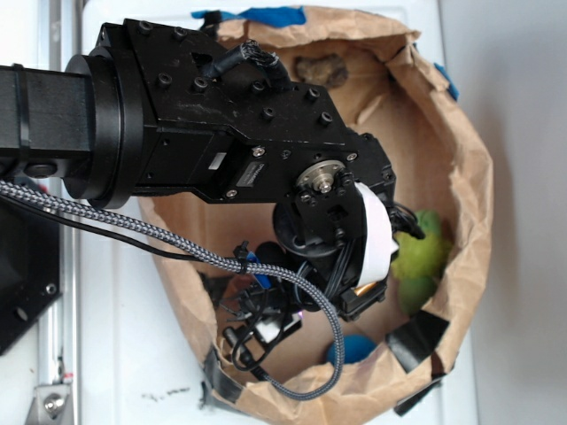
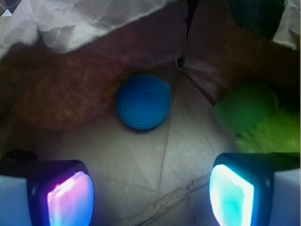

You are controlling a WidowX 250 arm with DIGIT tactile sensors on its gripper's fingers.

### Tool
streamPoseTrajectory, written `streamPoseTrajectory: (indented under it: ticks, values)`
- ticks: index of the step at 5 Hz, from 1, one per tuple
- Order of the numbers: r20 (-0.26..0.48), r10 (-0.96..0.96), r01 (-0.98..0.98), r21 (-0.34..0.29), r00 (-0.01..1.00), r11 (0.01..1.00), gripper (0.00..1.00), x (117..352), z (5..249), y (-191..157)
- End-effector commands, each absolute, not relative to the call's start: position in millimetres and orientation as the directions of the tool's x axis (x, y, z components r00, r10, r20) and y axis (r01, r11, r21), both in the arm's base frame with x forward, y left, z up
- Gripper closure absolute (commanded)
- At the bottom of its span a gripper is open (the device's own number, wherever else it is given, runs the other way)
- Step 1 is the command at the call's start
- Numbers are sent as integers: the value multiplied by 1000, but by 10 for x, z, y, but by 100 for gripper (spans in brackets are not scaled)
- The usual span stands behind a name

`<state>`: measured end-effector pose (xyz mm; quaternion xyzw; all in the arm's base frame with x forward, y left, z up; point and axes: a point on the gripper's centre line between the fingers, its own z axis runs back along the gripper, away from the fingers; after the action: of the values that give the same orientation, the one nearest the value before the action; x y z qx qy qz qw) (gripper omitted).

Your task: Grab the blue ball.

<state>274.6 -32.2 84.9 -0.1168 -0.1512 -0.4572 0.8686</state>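
Arm [image 1: 221, 115]: black, reaches from the left over a paper bag and points down into it.
Tool [image 2: 150, 193]: spread wide, nothing between its fingers; one pad [image 2: 70, 200] glows pink and blue at lower left, the other glows cyan at lower right in the wrist view.
Ball [image 2: 143, 101]: blue, round, on the bag floor, close to the paper wall and apart from both pads, nearer the pink one's side but roughly centred ahead of the gap. In the exterior view only a sliver of it [image 1: 354, 348] shows by the bag's near rim, below the tool.
Bag [image 1: 461, 177]: brown paper, rim rolled down, patched with black tape and blue tape, standing on a white worktop [image 1: 124, 354].
Plush [image 2: 263, 120]: fuzzy yellow-green, to the right of the ball and apart from it, just beyond the cyan pad.
Dark green thing [image 2: 256, 16]: at the top right of the wrist view, shape unclear.
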Motion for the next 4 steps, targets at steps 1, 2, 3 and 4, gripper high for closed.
streamPoseTrajectory:
  ticks: [1, 2, 3, 4]
  values:
    - [352, -866, 921, 24, 356, 389, 0, 2785, 912, -449]
    - [371, -876, 938, 32, 309, 345, 0, 2824, 958, -462]
    - [361, -887, 950, 16, 287, 313, 0, 2870, 855, -458]
    - [356, -898, 961, -8, 260, 275, 0, 2895, 679, -517]
